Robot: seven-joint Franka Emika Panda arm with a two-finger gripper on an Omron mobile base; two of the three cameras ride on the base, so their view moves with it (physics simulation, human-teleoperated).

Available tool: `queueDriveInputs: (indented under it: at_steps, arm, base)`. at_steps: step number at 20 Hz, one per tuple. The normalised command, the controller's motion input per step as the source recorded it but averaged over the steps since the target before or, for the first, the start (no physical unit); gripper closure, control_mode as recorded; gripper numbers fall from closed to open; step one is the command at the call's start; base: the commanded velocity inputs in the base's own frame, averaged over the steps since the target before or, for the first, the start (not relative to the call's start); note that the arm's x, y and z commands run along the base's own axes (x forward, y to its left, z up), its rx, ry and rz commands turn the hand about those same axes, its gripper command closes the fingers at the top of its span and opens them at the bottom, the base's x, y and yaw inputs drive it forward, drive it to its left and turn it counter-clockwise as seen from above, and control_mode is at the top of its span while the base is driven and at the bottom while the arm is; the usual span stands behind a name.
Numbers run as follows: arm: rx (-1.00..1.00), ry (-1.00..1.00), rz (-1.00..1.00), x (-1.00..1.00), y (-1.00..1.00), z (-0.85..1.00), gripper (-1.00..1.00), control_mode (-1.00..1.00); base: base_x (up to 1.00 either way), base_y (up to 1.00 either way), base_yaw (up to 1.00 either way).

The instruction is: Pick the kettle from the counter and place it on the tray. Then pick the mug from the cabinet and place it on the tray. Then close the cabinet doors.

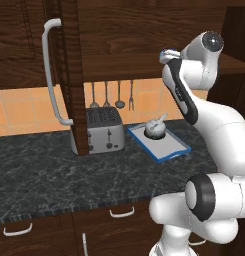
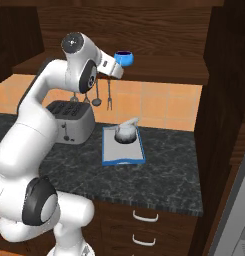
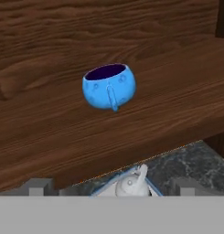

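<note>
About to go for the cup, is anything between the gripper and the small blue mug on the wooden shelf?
Nothing visible: the gripper faces the small bright blue mug across bare wooden shelf, handle toward it.

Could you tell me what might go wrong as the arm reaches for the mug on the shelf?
1. The mug is round with its handle facing the gripper, whose open fingers may hit it and push the mug deeper.
2. The kettle sits on the tray's far end, so the mug must land in the bare near part or knock it.
3. The open door stands near the arm's path.
</note>
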Motion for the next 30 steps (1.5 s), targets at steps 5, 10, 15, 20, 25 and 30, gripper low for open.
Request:
queueDriveInputs:
  at_steps: [5, 10, 15, 20, 25, 30]
  arm:
    - [-0.04, 0.0, 0.07, 0.34, -0.26, 0.0, -1.0, -1.0]
    - [-0.08, 0.03, 0.06, 0.27, -0.22, 0.0, -1.0, -1.0]
    - [-0.04, 0.1, 0.0, 0.32, 0.02, 0.0, -1.0, -1.0]
    - [-0.03, 0.11, 0.0, 0.36, 0.22, 0.0, -1.0, -1.0]
    - [0.0, 0.0, -0.01, 0.34, 0.04, 0.0, -1.0, -1.0]
    - [0.0, 0.0, -0.02, 0.27, 0.0, 0.0, -1.0, -1.0]
  base:
    - [0.0, 0.0, 0.0]
    - [0.0, 0.0, 0.0]
    - [0.0, 0.0, 0.0]
    - [0.0, 0.0, 0.0]
    - [0.0, 0.0, 0.0]
    - [0.0, 0.0, 0.0]
